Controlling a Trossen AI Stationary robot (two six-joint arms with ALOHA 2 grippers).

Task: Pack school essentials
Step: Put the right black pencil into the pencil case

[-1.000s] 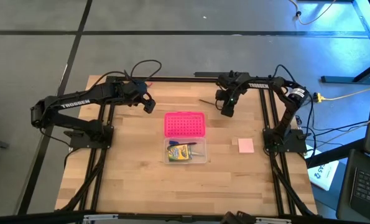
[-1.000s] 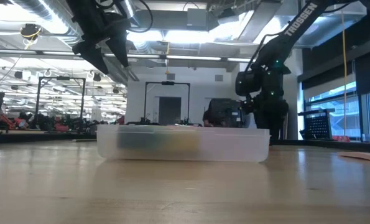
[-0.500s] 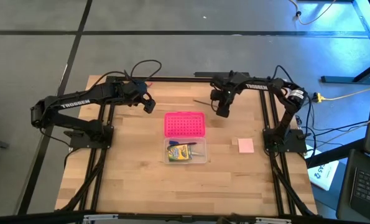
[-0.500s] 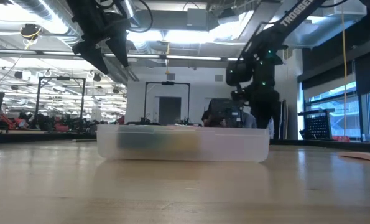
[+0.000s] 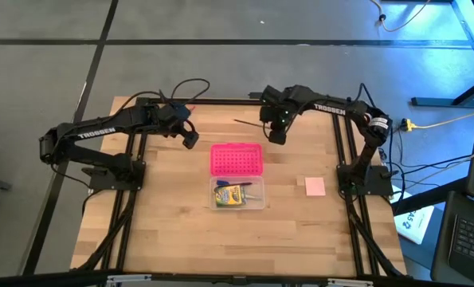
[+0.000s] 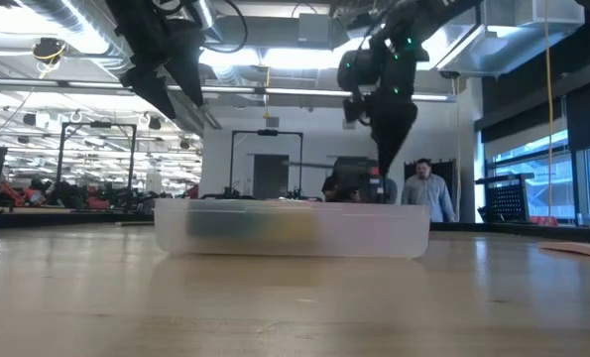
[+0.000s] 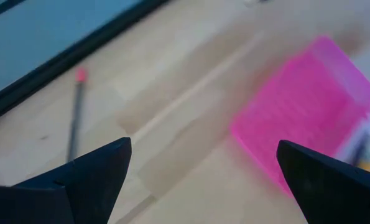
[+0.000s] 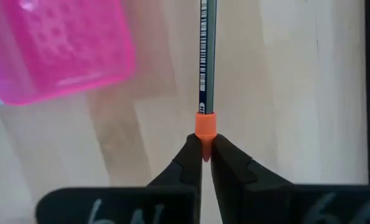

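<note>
My right gripper [image 5: 276,137] hangs over the far middle of the table, shut on a thin dark pencil [image 5: 248,123] with an orange end. The clear box [image 5: 238,194] near the centre holds the yellow-green crayon box [image 5: 232,194]. The bright pink dotted lid [image 5: 237,159] lies flat just beyond it. The pale pink pad [image 5: 315,186] lies flat to the box's right. My left gripper [image 5: 191,139] hangs open left of the lid, nothing between its fingers. Another pencil [image 7: 74,127] lies on the table below it. My right gripper pinches the pencil's orange eraser end [image 8: 204,127] between its two fingertips [image 8: 188,158]. The fingers point steeply down from above and lie across the pencil. The pencil is lifted clear of the table, about level, and sticks out from the fingers toward the table's far left [image 6: 319,166].
Black frame rails [image 5: 344,151] run along the table's left, right and far sides. Bare wood lies near the front edge [image 5: 237,247]. A person [image 6: 428,193] stands in the room beyond the table.
My right gripper has risen and gone toward the table's left, staying shut. The pencil has come up with it, lifted clear of the table and carried leftward beyond the far edge of the pink lid.
</note>
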